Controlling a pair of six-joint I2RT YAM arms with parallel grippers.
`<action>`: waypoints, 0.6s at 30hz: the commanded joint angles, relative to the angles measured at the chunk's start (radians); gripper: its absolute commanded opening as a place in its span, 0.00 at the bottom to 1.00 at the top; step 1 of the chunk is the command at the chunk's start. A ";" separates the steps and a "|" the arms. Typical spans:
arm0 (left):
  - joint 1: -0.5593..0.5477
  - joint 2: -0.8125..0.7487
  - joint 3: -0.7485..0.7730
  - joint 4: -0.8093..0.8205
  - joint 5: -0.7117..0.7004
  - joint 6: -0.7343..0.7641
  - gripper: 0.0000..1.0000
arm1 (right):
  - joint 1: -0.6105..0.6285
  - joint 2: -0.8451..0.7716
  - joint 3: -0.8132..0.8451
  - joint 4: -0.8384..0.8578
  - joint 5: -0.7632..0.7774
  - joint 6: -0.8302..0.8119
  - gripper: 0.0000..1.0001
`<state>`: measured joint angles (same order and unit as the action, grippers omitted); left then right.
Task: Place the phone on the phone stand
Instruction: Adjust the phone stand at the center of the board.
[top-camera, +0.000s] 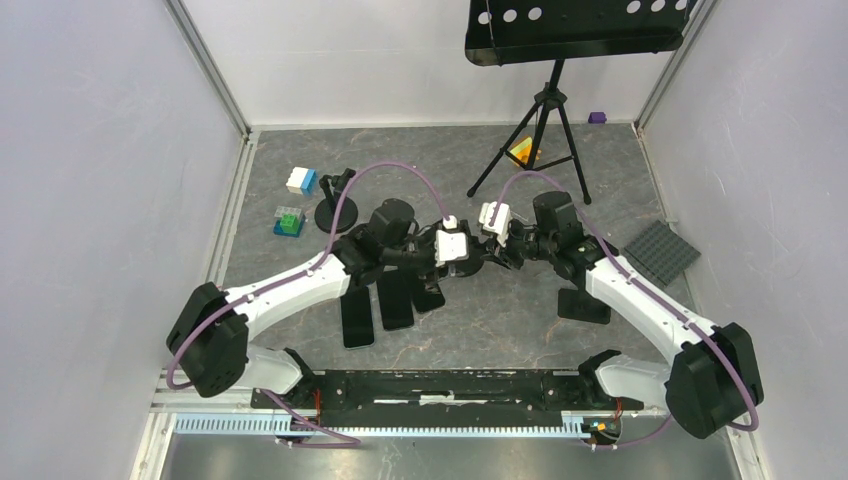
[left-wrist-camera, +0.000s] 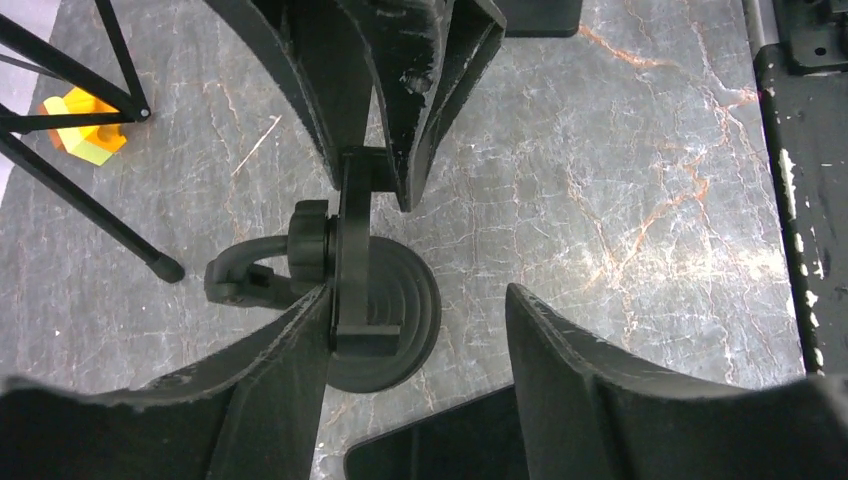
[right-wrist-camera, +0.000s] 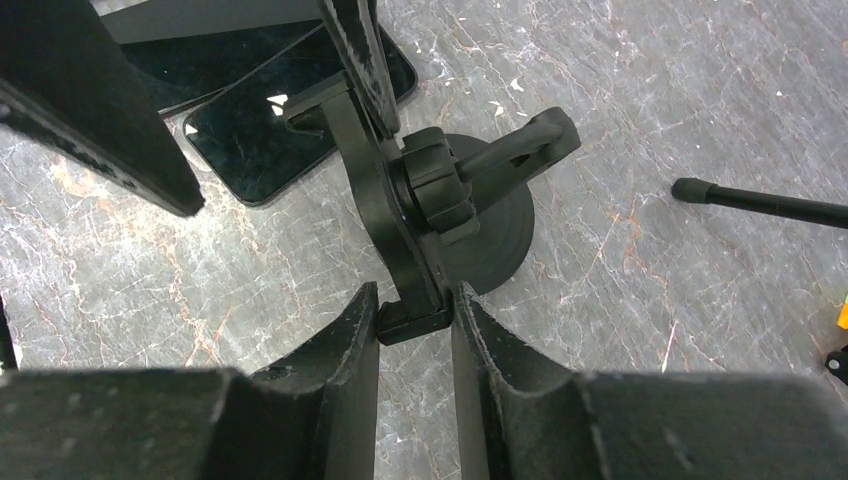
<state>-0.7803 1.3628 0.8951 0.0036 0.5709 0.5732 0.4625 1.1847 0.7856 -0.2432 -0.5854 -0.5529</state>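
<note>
gripping phone stand (right-wrist-camera: 430, 195) w/ right jaws, left jaws apart

Identify the phone stand (right-wrist-camera: 420, 200) as plain black. Under it, the worktop (left-wrist-camera: 620, 200) is grey marble pattern with white and rust-coloured veins. Beside it, the phones (right-wrist-camera: 260, 140) are glossy black. Farther from it, the block (left-wrist-camera: 85, 135) is yellow-orange.

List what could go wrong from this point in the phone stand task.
1. The right gripper pinches only the lower edge of the phone stand; with the left gripper open, the stand could twist or tip.
2. The phones lie flat and close together beside the stand; lifting one may drag the others.
</note>
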 joint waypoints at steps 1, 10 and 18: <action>-0.037 0.028 0.035 0.055 -0.074 0.004 0.60 | 0.001 0.015 0.037 -0.012 -0.045 0.042 0.00; -0.037 0.003 0.006 0.070 -0.119 0.014 0.02 | 0.001 0.006 0.023 -0.013 -0.031 0.034 0.00; -0.020 -0.058 -0.078 0.065 -0.167 0.064 0.02 | -0.017 -0.042 0.004 -0.022 0.036 -0.012 0.00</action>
<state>-0.8093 1.3548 0.8597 0.0681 0.4442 0.5831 0.4656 1.1801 0.7883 -0.2523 -0.5835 -0.5640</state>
